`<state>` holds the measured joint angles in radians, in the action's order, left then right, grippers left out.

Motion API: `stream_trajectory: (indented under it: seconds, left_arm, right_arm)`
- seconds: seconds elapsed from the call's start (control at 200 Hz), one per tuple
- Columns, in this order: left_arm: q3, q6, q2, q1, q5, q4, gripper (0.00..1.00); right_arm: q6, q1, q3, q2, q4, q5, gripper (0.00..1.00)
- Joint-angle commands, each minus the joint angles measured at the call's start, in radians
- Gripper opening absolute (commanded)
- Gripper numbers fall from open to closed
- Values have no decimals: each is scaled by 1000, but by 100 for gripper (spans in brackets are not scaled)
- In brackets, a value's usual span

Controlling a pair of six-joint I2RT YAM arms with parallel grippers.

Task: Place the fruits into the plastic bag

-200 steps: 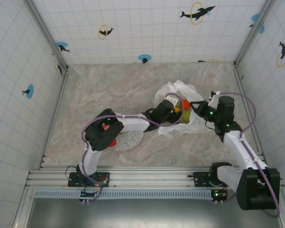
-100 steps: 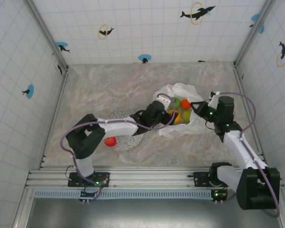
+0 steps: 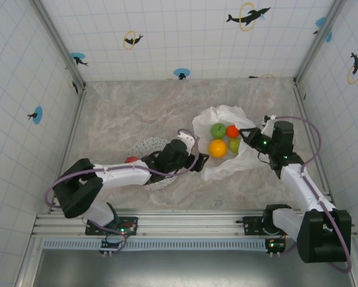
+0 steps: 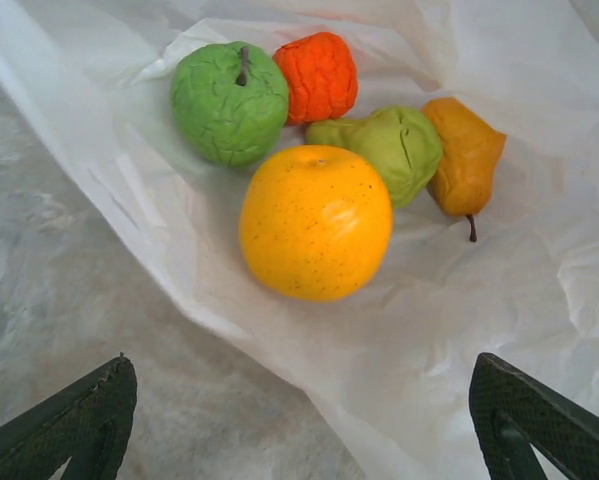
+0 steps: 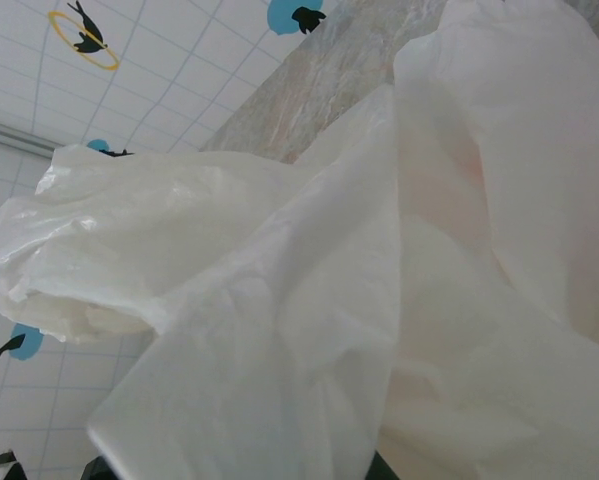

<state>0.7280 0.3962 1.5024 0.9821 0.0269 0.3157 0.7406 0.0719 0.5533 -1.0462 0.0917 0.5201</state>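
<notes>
Bag (image 3: 226, 164) right of centre holds five fruits (image 4: 315, 222); plate (image 3: 149, 144) left of it carries a red fruit (image 3: 131, 159). Left gripper (image 4: 299, 400), spread wide and empty, faces the bag, so the red fruit lies behind it; it's the nearer one. Right gripper (image 3: 248, 136) at bag rim, grip unclear.

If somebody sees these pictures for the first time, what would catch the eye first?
The bright fruits stand out first: an orange citrus, a green apple and three others lie together on the white plastic bag, right of the table's centre. Next comes the left pincer, open and empty, near the bag's edge. One red fruit sits at the speckled plate's left rim.
</notes>
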Motion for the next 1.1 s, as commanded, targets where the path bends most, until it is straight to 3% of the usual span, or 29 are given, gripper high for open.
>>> stream_trajectory:
  seconds: [0.0, 0.245, 0.38, 0.631, 0.796, 1.091]
  left_arm:
    - [-42, 43, -53, 3, 49, 16, 90]
    - [-1, 194, 55, -67, -40, 10, 87]
    - [66, 227, 163, -74, -127, 26, 77]
    - [171, 270, 335, -74, -272, 106, 36]
    - [162, 246, 278, -74, -323, 108, 0]
    - [167, 260, 37, -77, -476, 123, 0]
  right_arm:
    - [-10, -1, 10, -9, 11, -3, 0]
    - [-3, -1, -1, -10, 23, -2, 0]
    - [-1, -1, 2, -2, 18, -2, 0]
    - [-7, -2, 28, 12, -6, -1, 0]
    - [-81, -4, 78, 31, -120, -51, 0]
    - [-247, -6, 235, 54, -326, -234, 0]
